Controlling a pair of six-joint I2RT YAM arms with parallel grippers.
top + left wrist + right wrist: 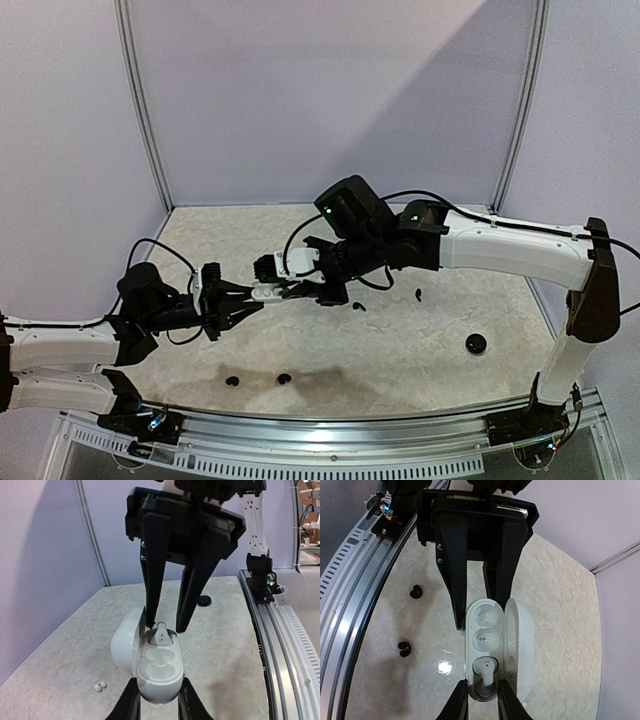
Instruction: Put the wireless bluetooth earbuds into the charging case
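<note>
My left gripper (159, 700) is shut on the near end of a white charging case (159, 667), held above the table with its lid (125, 640) open. One white earbud (487, 672) sits in the case's end slot, stem up. My right gripper (483, 700) straddles that earbud, its fingers (150, 605) a little apart from it on each side, so it is open. The case's other two hollows are bare. In the top view the two grippers meet at the case (268, 292) near the table's middle. One more white earbud (100, 685) lies on the table.
Black earbuds lie on the table at the front (232, 381), (285, 379) and right of the grippers (360, 305), (417, 295). A round black case (476, 344) sits at the right. A metal rail (350, 425) runs along the near edge.
</note>
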